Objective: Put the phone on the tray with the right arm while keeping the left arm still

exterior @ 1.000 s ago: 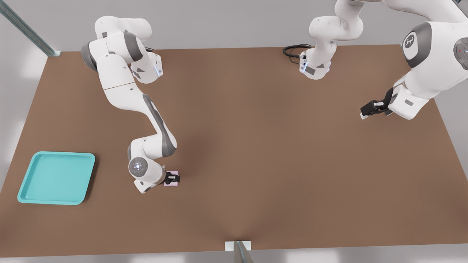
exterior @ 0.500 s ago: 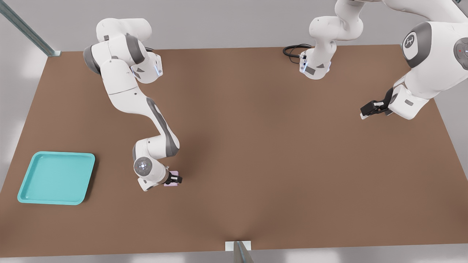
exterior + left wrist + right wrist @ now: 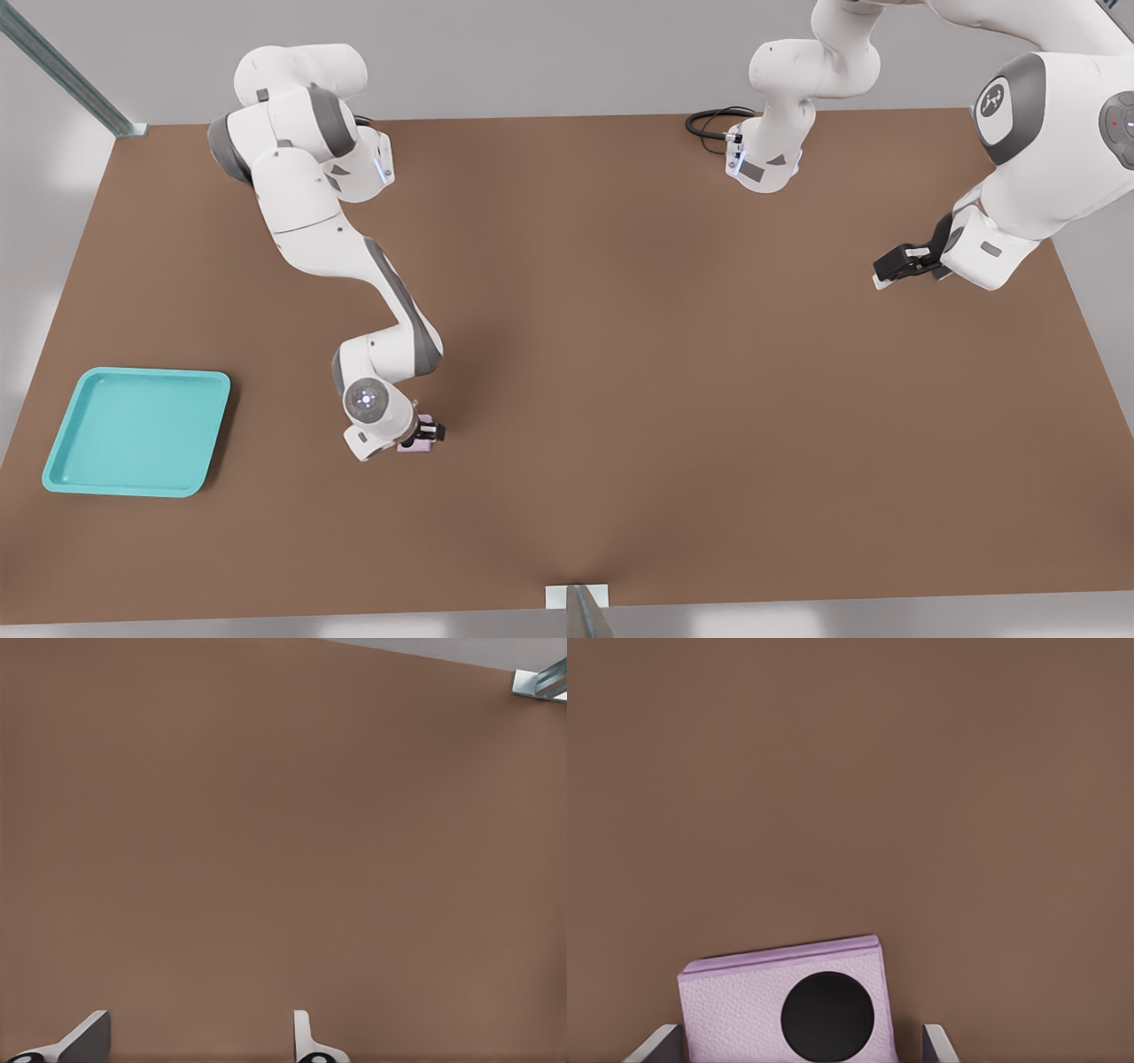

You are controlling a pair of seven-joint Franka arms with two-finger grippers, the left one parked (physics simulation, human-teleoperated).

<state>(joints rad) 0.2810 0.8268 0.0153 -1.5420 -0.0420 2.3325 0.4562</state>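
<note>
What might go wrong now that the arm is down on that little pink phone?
1. The end effector is down over the phone, whose edges sit unevenly between the fingers in the wrist view, so it could twist or slip when squeezed.
2. The tray lies far off toward the front view's left, so a weak hold could drop the phone on the table.

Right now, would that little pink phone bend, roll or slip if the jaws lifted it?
The phone looks like a flat, boxy slab, so probably stiff and unlikely to roll. Its pebbled face may resist slipping. The gripper sits over it on the table, far from the tray.
</note>
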